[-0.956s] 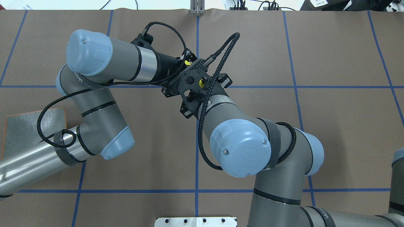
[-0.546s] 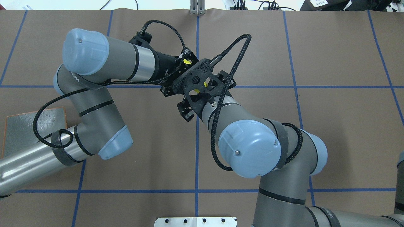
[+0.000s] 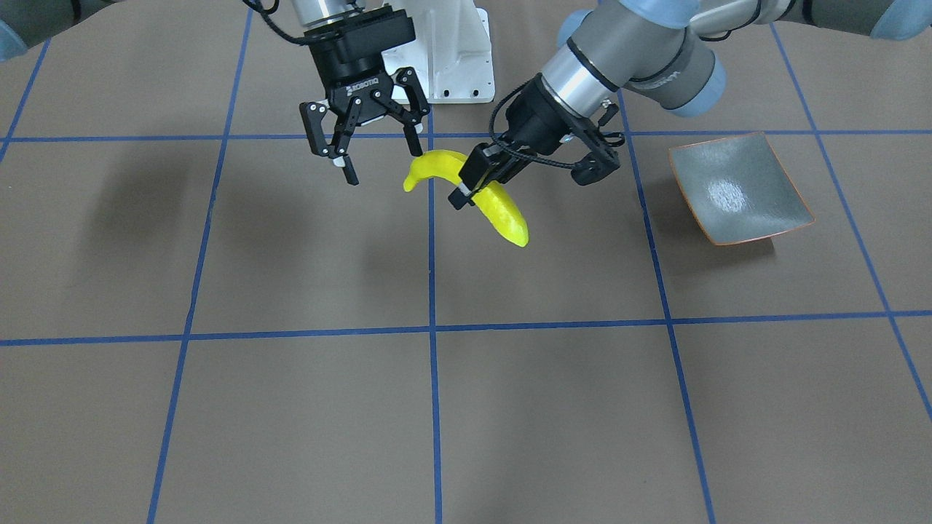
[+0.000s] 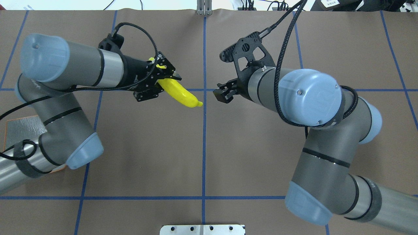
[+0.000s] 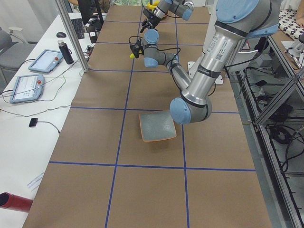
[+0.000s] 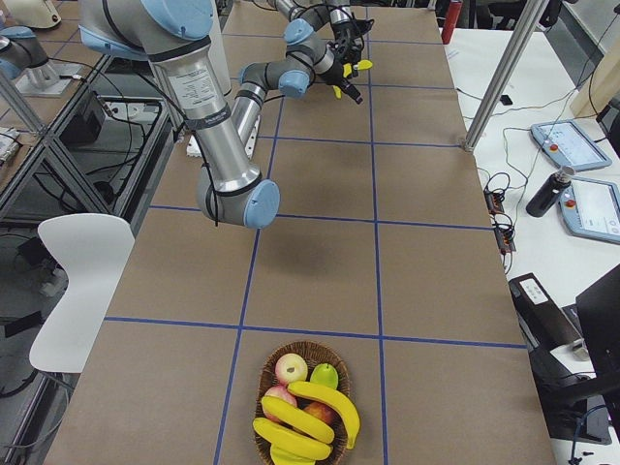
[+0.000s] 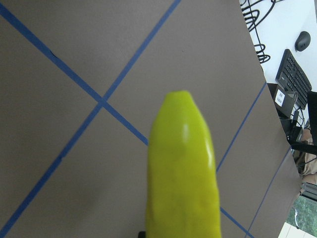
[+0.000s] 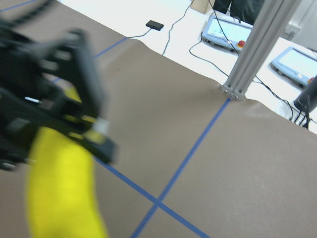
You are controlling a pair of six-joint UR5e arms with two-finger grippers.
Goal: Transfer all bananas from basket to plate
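Observation:
My left gripper (image 3: pixel 466 193) is shut on a bright yellow banana (image 3: pixel 495 211) and holds it in the air above the table's middle. The held banana also shows in the overhead view (image 4: pixel 181 94) and fills the left wrist view (image 7: pixel 183 168). My right gripper (image 3: pixel 382 166) is open and empty, a short way from the banana's free end. The grey-green plate (image 3: pixel 735 193) with an orange rim lies empty on my left side. The wicker basket (image 6: pixel 310 345) at the table's right end holds more bananas (image 6: pixel 315 405).
Apples and a green fruit (image 6: pixel 325 375) lie in the basket with the bananas. In the overhead view my left arm covers most of the plate (image 4: pixel 14 130). Tablets and cables lie on the white bench (image 6: pixel 572 145) past the table's far edge.
The two grippers were together at the table's centre with the banana between them. Now they are apart: the left has drawn back left with the banana, the right has swung away right and is open.

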